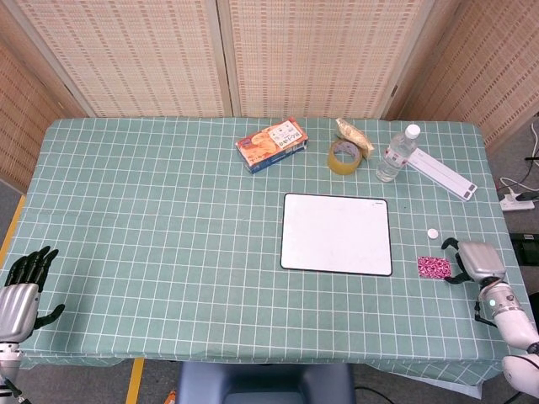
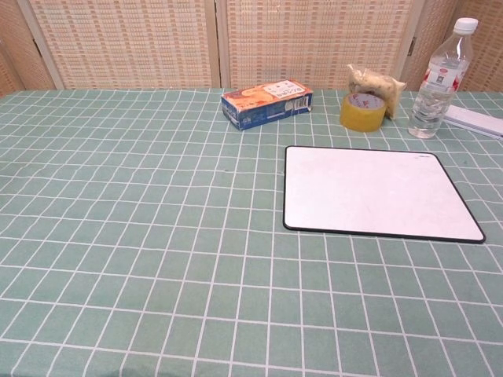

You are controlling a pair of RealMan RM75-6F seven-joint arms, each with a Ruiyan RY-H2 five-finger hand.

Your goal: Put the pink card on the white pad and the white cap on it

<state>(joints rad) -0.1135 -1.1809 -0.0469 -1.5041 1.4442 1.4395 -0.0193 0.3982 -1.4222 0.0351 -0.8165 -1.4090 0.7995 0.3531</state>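
The white pad (image 1: 337,233) with a dark rim lies flat right of the table's middle; it also shows in the chest view as the white pad (image 2: 379,191). The pink card (image 1: 434,268) lies on the cloth just right of the pad's near corner. The small white cap (image 1: 432,233) sits a little behind the card. My right hand (image 1: 473,261) rests just right of the card, fingers apart and curved toward it, holding nothing. My left hand (image 1: 21,290) is at the table's near left edge, fingers spread and empty. Neither hand appears in the chest view.
Along the back stand an orange-and-blue box (image 1: 271,144), a roll of yellow tape (image 1: 344,156), a wrapped snack (image 1: 354,132), a water bottle (image 1: 397,153) and a long white bar (image 1: 441,174). The green checked tablecloth (image 1: 152,219) covers the table.
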